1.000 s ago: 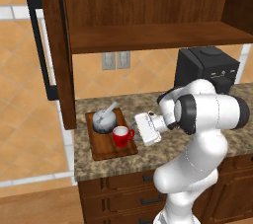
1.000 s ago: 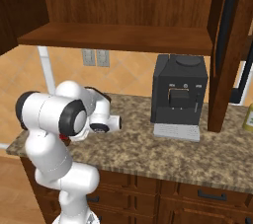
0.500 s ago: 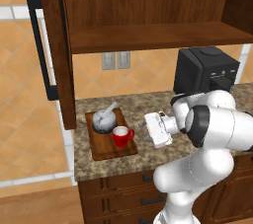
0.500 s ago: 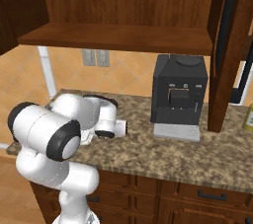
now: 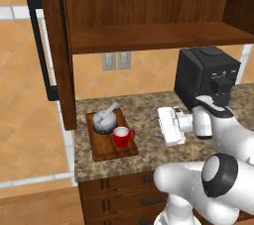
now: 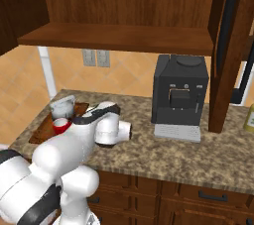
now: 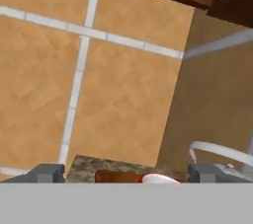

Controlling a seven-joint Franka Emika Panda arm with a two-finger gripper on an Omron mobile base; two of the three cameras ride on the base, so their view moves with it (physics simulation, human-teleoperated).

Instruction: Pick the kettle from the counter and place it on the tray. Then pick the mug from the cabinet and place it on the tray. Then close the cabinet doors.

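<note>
The silvery kettle and the red mug both stand on the dark wooden tray, at the left end of the granite counter. My gripper hovers over the counter just right of the tray, pointing toward it, open and holding nothing. In the hand view its fingertips are wide apart, with the tray and the mug's white rim low in between and the kettle's handle off to the right. The cabinet shelf is bare. Both cabinet doors stand open: the left door and the right door.
A big black coffee machine stands on the counter right of my arm. A yellowish bottle is at the far right edge. Wall sockets sit on the tiled wall behind the tray. Drawers with black handles run below the counter.
My hand has drawn back to the right, away from the tray, and the arm's elbow has swung lower and to the right. Kettle and mug have stayed on the tray.
</note>
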